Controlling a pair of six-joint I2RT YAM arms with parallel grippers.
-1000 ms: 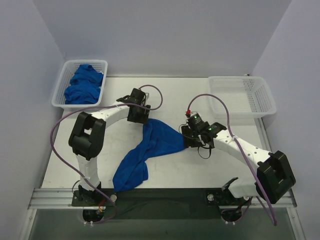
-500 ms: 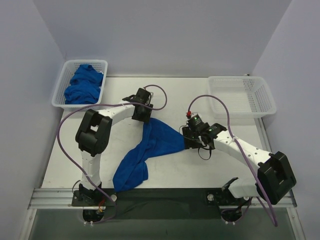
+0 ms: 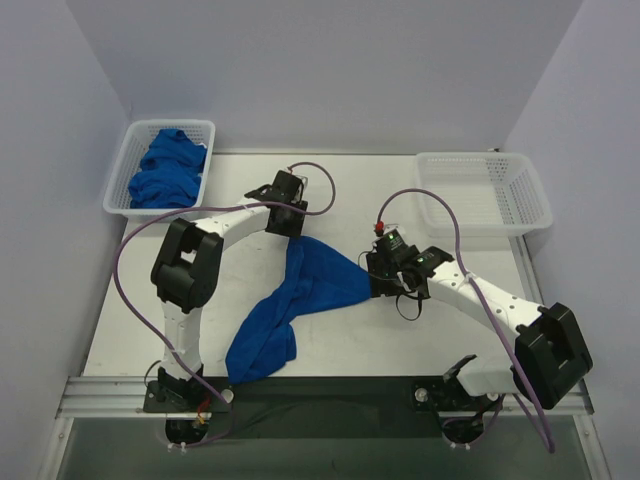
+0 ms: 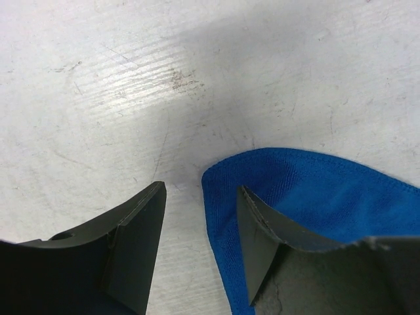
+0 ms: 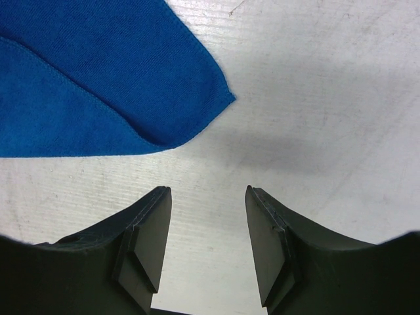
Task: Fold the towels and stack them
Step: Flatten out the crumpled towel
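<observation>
The royal-blue cloth towel [image 3: 300, 300] lies loose on the white scratched surface [image 3: 450, 330], between the 2 arms. Its long axis runs on a diagonal from near-left to far-right. The narrow, bunched end points toward the near edge, and the broad end fans out toward the middle of the surface. The cloth is a fine knit with a stitched hem. In the right wrist view [image 5: 98, 85] 2 layers overlap, each ending in a rounded corner. In the left wrist view [image 4: 315, 190] another rounded corner lies flat.

Compared with 1 second ago, the towel's outline looks unchanged. The left end effector [image 3: 290, 225] has drawn back from over the far corner and now sits a little farther away. The right one has barely shifted.

The left end effector [image 4: 201, 190] has its jaws apart and grips nothing. 1 finger hangs over the towel's corner and the other over bare surface. The right end effector [image 3: 381, 282] sits just beside the broad end, also with its jaws apart [image 5: 208, 190] and only bare surface between them. The towel's corner lies just beyond its tips.

At the far left, a heap of more blue towels [image 3: 165, 170] fills a white plastic mesh basket [image 3: 125, 150]. A second white mesh basket [image 3: 530, 200] stands at the far right.
</observation>
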